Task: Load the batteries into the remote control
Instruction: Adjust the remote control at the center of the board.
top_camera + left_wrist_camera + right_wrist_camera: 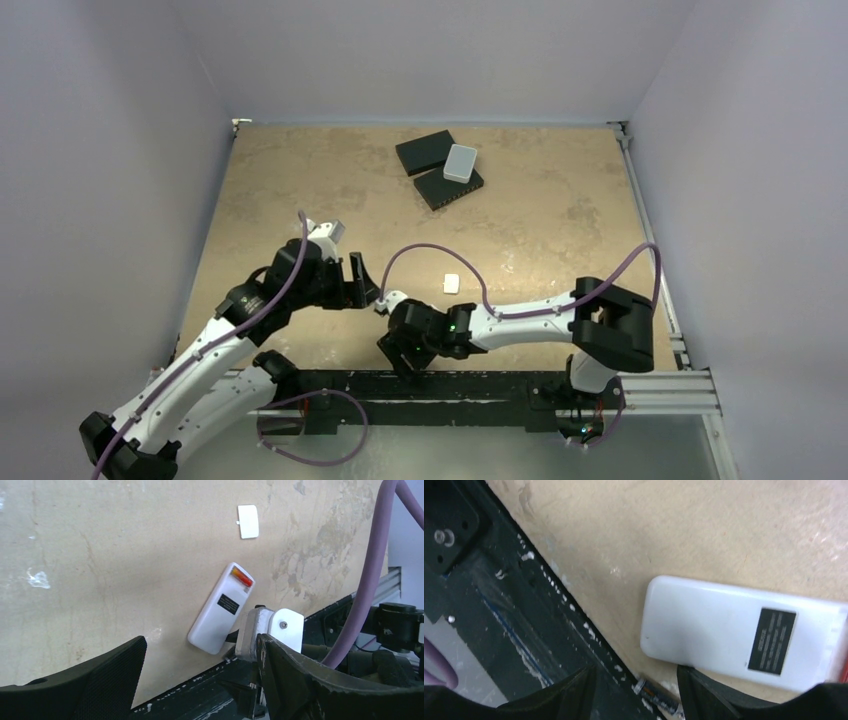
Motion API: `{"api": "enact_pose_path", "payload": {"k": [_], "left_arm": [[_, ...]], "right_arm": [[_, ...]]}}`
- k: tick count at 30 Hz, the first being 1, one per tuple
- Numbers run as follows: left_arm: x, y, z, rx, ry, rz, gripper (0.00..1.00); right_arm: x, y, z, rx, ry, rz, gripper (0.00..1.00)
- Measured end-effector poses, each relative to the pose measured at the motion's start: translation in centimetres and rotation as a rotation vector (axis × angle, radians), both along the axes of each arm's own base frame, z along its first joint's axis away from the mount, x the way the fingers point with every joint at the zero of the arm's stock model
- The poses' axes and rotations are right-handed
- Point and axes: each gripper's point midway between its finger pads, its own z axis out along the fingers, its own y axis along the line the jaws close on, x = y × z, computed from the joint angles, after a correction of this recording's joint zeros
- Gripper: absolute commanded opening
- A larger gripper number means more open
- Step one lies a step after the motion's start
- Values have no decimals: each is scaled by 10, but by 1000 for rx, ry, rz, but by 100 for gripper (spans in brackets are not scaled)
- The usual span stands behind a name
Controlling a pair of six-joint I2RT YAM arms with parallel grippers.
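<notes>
The remote control [222, 607] lies back up near the table's front edge, and the right wrist view shows the same white back [734, 630]. A red-orange battery [241, 576] sits in the recess at its far end. A dark battery [659, 697] lies loose at the table's edge beside the remote's near corner. My right gripper [636, 695] is open, its fingers on either side of that battery without touching it. Just left of the remote, my left gripper [200, 680] is open and holds nothing.
A small white battery cover [248, 521] lies apart, farther up the table [451, 283]. Two black flat boxes [447, 187] and a pale grey box [460, 162] sit at the back. A black rail [499, 605] borders the table's front edge.
</notes>
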Motion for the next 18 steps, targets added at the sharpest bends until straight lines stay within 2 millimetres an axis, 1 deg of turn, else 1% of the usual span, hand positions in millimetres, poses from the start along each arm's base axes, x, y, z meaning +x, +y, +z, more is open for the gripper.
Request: {"api": "enact_pose_path", "payload": {"k": [3,6,11,18], "left_arm": [[3,7,1,28,-16,23,81],[4,9,5,35,-32,16,81],[-1,11,4,53,-25,-1,81],[-8,5,12,21,-28,-48,81]], "right_arm": [[3,5,0,-23,-13,24,68],[4,7,-1,-40,-27,54,68],[6,-4,-1,-86,-61,110,67],[10,-19,10,-123,-119,180,63]]}}
